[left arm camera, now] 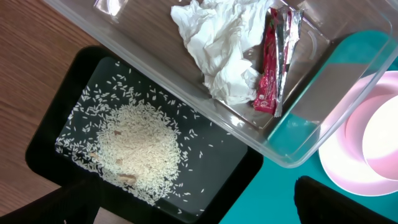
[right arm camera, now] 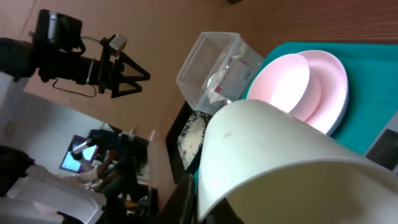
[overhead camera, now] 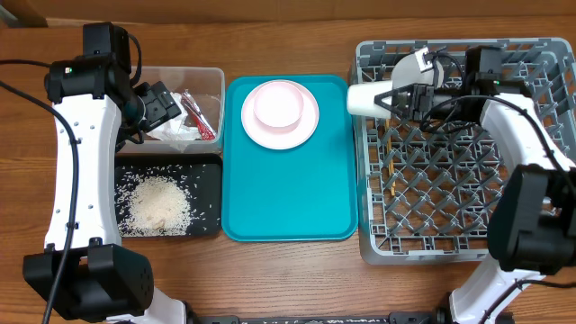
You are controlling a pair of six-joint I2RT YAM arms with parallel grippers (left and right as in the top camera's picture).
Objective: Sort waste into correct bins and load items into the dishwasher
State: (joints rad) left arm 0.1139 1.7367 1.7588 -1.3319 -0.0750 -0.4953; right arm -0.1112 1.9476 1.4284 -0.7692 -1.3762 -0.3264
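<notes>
The clear tub (overhead camera: 211, 79) at the back left holds the crumpled white tissue (left arm camera: 221, 46) and the red foil wrapper (left arm camera: 268, 71). The black tray (overhead camera: 207, 225) in front of it holds the white rice (overhead camera: 160, 204). My left gripper (left arm camera: 193, 208) is open and empty, hovering over the tub and tray. The pink bowl (overhead camera: 277, 103) sits on the pink plate (overhead camera: 309, 124). My right gripper (overhead camera: 389, 99) is shut on the small white cup (overhead camera: 364, 99), held on its side over the left edge of the grey dish rack (overhead camera: 468, 238). A grey bowl (overhead camera: 412, 65) sits in the rack's back. Wooden chopsticks (overhead camera: 392, 166) stand in the rack.
The teal serving tray (overhead camera: 288, 207) lies between the bins and the rack, with the plate at its back. The table is brown wood (overhead camera: 288, 279). My right arm's cables (overhead camera: 450, 76) run across the back of the rack.
</notes>
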